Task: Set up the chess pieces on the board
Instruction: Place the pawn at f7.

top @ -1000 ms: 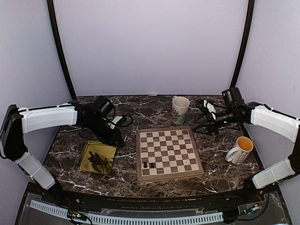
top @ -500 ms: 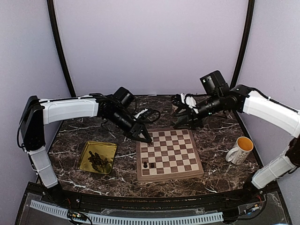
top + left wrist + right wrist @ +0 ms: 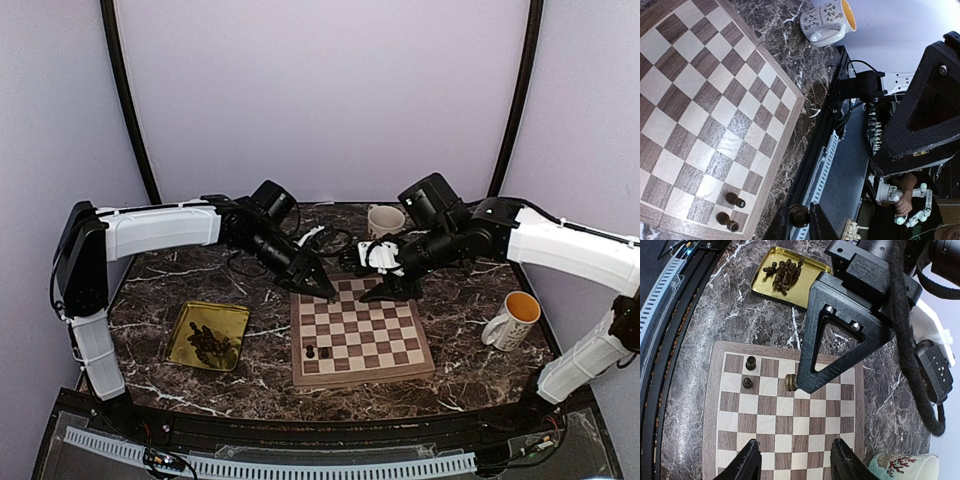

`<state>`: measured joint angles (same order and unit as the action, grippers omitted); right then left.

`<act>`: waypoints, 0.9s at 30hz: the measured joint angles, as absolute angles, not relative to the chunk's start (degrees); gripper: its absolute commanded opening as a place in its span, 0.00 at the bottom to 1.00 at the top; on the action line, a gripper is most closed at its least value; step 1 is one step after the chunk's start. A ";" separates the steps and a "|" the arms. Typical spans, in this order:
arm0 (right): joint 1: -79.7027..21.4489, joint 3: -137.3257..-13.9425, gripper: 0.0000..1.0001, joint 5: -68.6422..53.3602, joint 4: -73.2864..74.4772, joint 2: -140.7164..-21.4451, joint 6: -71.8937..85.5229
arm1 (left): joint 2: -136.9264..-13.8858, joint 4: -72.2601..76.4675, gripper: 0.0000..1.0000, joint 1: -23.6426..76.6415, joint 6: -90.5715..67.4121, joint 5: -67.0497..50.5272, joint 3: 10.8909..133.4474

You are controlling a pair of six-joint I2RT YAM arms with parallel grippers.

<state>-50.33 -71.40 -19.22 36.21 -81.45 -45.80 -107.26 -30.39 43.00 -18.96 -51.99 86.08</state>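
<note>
1. Left tool (image 3: 800, 224) is pinched shut on one small dark piece (image 3: 799, 215). Only a round knob of it shows between my fingertips (image 3: 818, 226).
2. I judge this piece light, rigid and smooth, with a narrow base. It could slip out of an off-centre squeeze and tip over when I let go. The best hold is on the waist, straight across, with the base left free to land flat.
3. Two pieces (image 3: 318, 352) stand on neighbouring squares by the near-left corner of the board (image 3: 360, 320). The heap of pieces (image 3: 207, 343) lies in the gold tray (image 3: 228, 318) on the tabletop, left of the board.
4. My left arm is stretched in from the left, its tool angled down over the board's far-left corner. How high the piece hangs I cannot tell.
5. Right tool (image 3: 796, 460) is about half open and holds nothing. That arm is bent in from the right above the board's far edge, looking down on the squares
</note>
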 measured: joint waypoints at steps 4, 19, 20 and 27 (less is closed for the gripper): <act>-50.33 -68.27 0.47 -17.28 34.61 -80.75 -45.43 | -108.12 -28.71 0.13 43.66 -18.94 -45.36 86.00; -29.95 -45.93 0.47 -27.33 26.94 -62.61 -35.27 | -110.74 -25.56 0.11 57.58 -4.71 -15.20 85.01; -28.88 -45.32 0.47 -27.73 26.63 -62.19 -34.72 | -110.43 -24.29 0.11 58.28 -3.51 -13.85 83.33; -25.17 -42.98 0.47 -28.08 23.00 -61.82 -33.67 | -106.43 -15.66 0.12 60.18 1.78 -10.90 70.94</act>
